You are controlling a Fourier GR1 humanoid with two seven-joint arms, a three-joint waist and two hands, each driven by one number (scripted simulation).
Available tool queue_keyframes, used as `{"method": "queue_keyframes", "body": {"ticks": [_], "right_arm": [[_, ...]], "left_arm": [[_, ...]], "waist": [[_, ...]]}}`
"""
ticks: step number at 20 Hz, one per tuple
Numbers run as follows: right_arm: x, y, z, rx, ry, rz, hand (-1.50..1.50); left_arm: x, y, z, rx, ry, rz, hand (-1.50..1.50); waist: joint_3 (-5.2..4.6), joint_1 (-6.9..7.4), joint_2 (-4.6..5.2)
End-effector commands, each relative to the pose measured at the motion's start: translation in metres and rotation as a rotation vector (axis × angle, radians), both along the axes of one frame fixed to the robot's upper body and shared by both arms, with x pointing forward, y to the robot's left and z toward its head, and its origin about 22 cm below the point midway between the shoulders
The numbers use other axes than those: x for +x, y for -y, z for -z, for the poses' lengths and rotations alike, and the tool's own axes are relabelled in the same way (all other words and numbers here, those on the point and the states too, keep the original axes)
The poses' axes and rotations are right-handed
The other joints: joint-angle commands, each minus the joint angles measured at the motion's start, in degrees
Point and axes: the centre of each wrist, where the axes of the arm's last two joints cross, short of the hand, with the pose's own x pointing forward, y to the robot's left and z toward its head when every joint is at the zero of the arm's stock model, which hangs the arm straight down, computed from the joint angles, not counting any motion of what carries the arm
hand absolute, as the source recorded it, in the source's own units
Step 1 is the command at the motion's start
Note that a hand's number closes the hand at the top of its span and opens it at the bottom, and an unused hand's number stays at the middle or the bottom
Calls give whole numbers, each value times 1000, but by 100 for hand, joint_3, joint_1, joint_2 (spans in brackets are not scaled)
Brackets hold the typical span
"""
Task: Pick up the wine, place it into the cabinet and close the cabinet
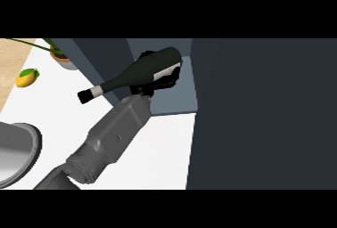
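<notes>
Looking steeply down, we see the cabinet [263, 111] filling the 3 o'clock half of the view, a dark slab w/ its open compartment at abt 12 o'clock and a grey-blue shelf floor inside. The white counter [158, 151] runs from centre toward 6. At 9 o'clock sits the rim of a metal bowl or sink [16, 151]; we can't tell which.

One grey forearm [108, 138] comes up from 7 o'clock toward 12. Which arm it is we can't settle from this view alone; entering at the left, we read it as the left hand [161, 82], fingers curled round the wine bottle [135, 75], gripping its fat lower body. No other hand shows.

Key relation: the bottle is carried, not standing. Its long axis lies tilted, base at abt 1 o'clock already over the shelf at the compartment mouth, neck pointing to 8 o'clock out over the counter. So the cabinet interior lies just beyond the base, toward 1. Next move, as we judge it: push further in along that line, set it down, then deal w/ the door.

Bottle: dark green-black glass, white label patch by the fingers, white band near the black cap.

Small stuff at 10 o'clock: potted plant [63, 60], and a yellow fruit [27, 78] w/ green leaf.
</notes>
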Motion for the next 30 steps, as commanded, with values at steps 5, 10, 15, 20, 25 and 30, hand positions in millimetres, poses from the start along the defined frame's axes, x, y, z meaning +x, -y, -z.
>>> {"method": "queue_keyframes", "body": {"ticks": [5,10,15,20,25,30], "right_arm": [[9,0,4,-1,8,-12,-150],[21,-12,5,-3,-6,-29,-150],[16,-14,4,1,16,-58,-150],[13,-12,1,10,2,-50,-150],[14,-12,6,-3,2,-58,-150],[17,-10,2,-5,6,-55,-150]], "left_arm": [[-4,5,2,-6,-39,15,150],[-23,8,21,3,-29,22,150],[-23,21,9,-9,-21,11,150],[-22,27,3,-46,-6,-28,150],[-15,27,-6,-77,2,-82,-150],[-19,27,0,-51,-17,-105,-150]], "waist": [[7,-156,26],[4,-189,38],[2,-377,51],[3,-231,15],[4,-327,57],[4,-332,58]]}}
